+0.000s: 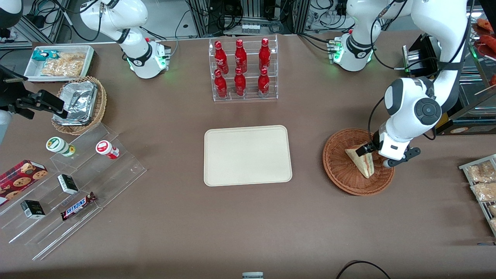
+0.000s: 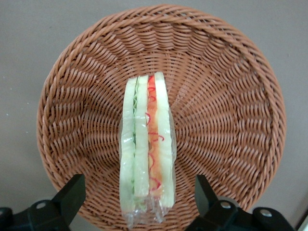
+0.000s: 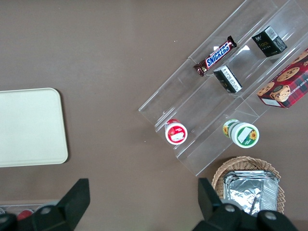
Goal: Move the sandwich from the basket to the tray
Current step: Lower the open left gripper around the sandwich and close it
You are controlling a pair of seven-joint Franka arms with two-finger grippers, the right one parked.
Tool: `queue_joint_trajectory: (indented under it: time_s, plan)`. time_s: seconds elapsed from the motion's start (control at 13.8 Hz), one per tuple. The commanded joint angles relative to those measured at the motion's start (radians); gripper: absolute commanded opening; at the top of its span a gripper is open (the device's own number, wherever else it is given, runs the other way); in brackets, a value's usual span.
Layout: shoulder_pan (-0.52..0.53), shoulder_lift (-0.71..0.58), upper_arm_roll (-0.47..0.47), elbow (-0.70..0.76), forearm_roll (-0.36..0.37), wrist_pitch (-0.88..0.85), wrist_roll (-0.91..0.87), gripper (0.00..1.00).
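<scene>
The sandwich (image 1: 360,161) stands on edge in the reddish-brown wicker basket (image 1: 337,170), toward the working arm's end of the table. Its red and green filling layers (image 2: 147,144) face the left wrist camera, and its clear wrap shows at the end. My gripper (image 1: 375,157) is held over the basket (image 2: 231,120) and is open. Its two black fingers straddle the sandwich from above, with a gap on each side (image 2: 138,185). The cream-beige tray (image 1: 248,155) lies bare at the table's middle, beside the basket, and shows in the right wrist view too (image 3: 29,125).
A clear rack of red bottles (image 1: 242,69) stands farther from the front camera than the tray. Toward the parked arm's end are an acrylic stepped shelf with snacks (image 1: 77,182), a tan wicker basket with foil containers (image 1: 79,104) and a white bin (image 1: 58,62). Snack packets (image 1: 480,182) lie at the working arm's end.
</scene>
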Motion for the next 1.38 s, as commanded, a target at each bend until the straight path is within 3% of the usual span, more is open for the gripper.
queue_joint_trajectory:
  time_s: [0.0,0.36,0.58,0.65,0.73,0.94,1.16,1.31]
  plan:
    - [-0.009,0.026,-0.005,-0.006,0.003,0.038,-0.067,1.00]
    - [-0.010,0.077,-0.006,-0.006,0.003,0.084,-0.067,1.00]
    - [-0.010,0.092,-0.006,-0.006,0.003,0.089,-0.069,0.93]
    - [-0.010,0.095,-0.006,-0.006,0.001,0.089,-0.078,0.80]
    - [-0.010,0.095,-0.006,-0.006,0.003,0.084,-0.090,0.55]
    - [-0.010,0.084,-0.008,-0.005,0.001,0.076,-0.093,0.17]
    - [-0.010,0.057,-0.009,0.009,0.001,0.018,-0.092,0.12]
    - [-0.050,0.051,-0.017,0.061,0.000,-0.107,-0.088,0.02]
